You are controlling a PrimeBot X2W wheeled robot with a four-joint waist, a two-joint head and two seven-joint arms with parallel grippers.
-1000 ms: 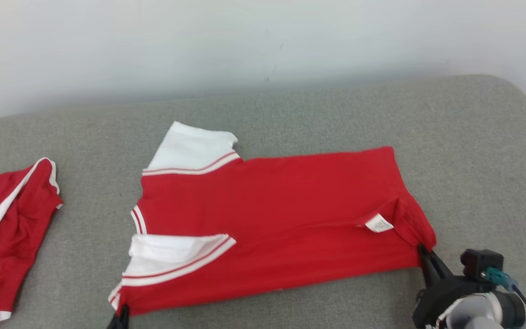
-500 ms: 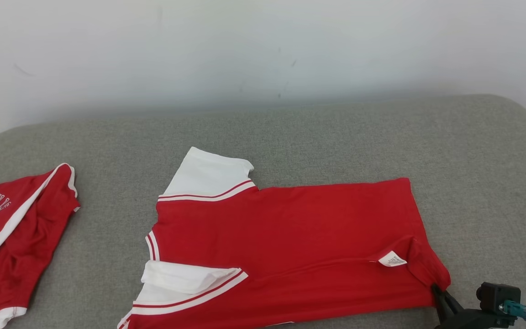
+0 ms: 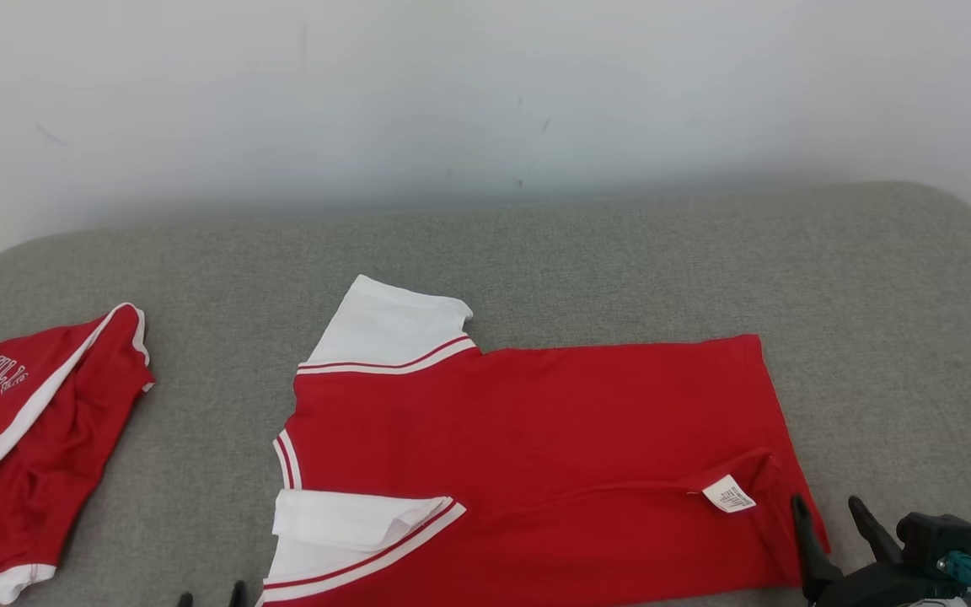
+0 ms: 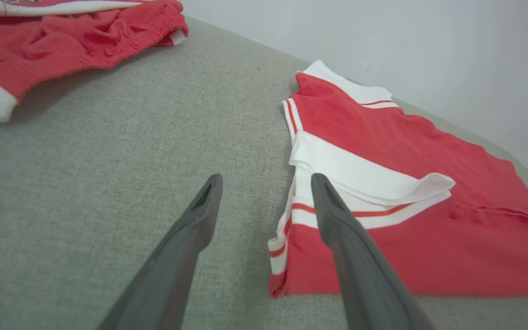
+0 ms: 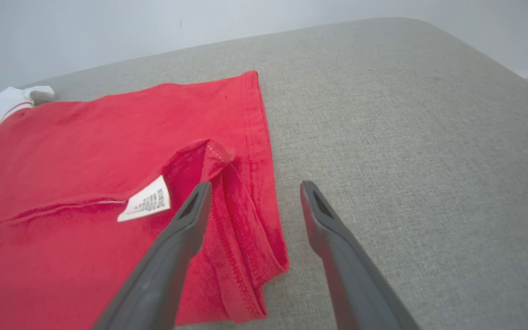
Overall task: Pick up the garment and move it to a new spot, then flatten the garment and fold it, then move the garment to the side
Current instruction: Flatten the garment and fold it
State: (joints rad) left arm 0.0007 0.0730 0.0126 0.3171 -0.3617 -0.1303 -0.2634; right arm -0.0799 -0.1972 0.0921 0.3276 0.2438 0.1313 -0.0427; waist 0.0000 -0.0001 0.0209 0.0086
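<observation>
From the head camera, the red T-shirt (image 3: 536, 455) is lying folded lengthwise across the middle of the grey cushion (image 3: 620, 253), sleeves to the left. A red garment printed 23 (image 3: 22, 455) is lying well apart at the left.

Through the left wrist camera, the left hand (image 4: 266, 181) is gaping wide and holding nothing, one finger over bare cushion, the other over the white sleeve (image 4: 360, 174).

Through the right wrist camera, the right hand (image 5: 255, 185) is standing wide and empty, straddling the hem corner near the white label (image 5: 147, 204).
</observation>
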